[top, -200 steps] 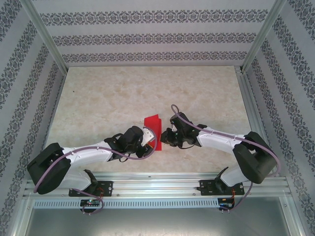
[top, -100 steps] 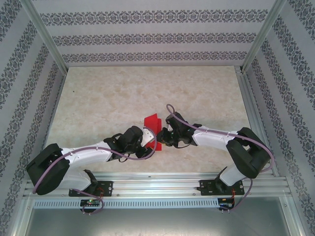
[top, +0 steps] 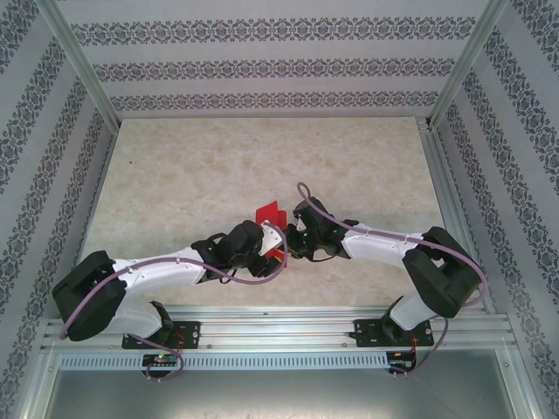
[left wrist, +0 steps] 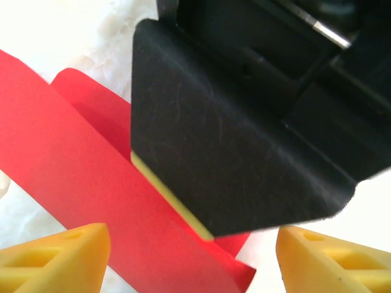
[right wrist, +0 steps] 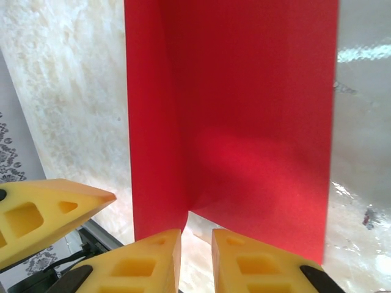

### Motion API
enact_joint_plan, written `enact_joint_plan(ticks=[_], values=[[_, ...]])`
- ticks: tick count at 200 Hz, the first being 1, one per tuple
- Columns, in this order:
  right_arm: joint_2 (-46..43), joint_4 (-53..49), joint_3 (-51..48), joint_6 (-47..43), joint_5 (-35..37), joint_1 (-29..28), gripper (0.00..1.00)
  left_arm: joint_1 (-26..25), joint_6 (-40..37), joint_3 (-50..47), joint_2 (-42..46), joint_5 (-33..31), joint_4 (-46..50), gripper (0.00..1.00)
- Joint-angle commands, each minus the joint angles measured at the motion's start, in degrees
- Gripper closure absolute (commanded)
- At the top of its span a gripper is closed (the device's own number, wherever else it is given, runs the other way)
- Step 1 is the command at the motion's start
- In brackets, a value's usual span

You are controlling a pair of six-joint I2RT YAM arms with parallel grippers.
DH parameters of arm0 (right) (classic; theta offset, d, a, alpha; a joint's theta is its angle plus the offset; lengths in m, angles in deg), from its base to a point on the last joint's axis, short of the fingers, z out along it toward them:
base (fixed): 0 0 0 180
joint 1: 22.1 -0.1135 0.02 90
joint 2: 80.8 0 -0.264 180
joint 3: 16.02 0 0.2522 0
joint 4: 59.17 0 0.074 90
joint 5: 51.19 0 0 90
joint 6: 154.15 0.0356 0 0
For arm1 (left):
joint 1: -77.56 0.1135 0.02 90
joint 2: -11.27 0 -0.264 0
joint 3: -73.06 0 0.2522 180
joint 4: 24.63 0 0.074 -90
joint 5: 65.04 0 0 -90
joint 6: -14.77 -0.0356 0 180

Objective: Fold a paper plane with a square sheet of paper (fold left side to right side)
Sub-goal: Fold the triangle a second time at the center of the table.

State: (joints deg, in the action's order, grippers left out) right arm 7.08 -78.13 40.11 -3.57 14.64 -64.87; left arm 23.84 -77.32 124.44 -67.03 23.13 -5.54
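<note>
The left tool [left wrist: 192,256], spread wide and empty, has pushed in from 7 o'clock over the square sheet of paper [top: 269,212], which stands half-folded toward 3 o'clock, while the right tool [right wrist: 195,259] at the sheet's 4 o'clock is nearly closed, its grip unclear.

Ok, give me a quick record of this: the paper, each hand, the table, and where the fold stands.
paper: red, one flap standing up from a crease, the rest flat
left hand: open, fingers wide apart, over the paper
right hand: fingers close together with a narrow gap, at the paper's near edge by the crease; cannot tell if it grips
table: pale marbled top
fold: flap not yet laid flat
</note>
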Motion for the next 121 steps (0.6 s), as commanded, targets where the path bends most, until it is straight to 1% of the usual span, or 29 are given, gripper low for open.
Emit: enact_joint_plan(ticks=[1,14,28,69,90,121], values=[[-1.81,1.8,0.52,1.2,-1.06,-0.71,0.79,-1.46,-1.52,2.08,-1.47,-4.13,1.28,0.31],[-1.91,1.85,0.43,1.33,-1.15,-0.66,0.79,-1.66,-1.26,2.45,-2.02,-5.15,1.76,0.36],[-2.08,1.5,0.52,1.22,-1.15,-0.67,0.79,-1.69,-0.87,2.8,-2.47,-5.73,2.15,0.45],[-1.92,-1.91,1.22,-1.03,0.08,-0.25,0.79,-1.66,0.45,2.35,-2.02,-4.56,3.21,0.67],[-2.12,-3.79,1.4,-2.54,0.73,0.31,0.79,-1.65,1.24,2.01,-1.25,-3.42,4.02,0.74],[-2.71,-7.05,1.5,-5.39,1.95,1.06,0.78,-0.77,2.76,1.4,0.43,-0.57,4.94,0.78]])
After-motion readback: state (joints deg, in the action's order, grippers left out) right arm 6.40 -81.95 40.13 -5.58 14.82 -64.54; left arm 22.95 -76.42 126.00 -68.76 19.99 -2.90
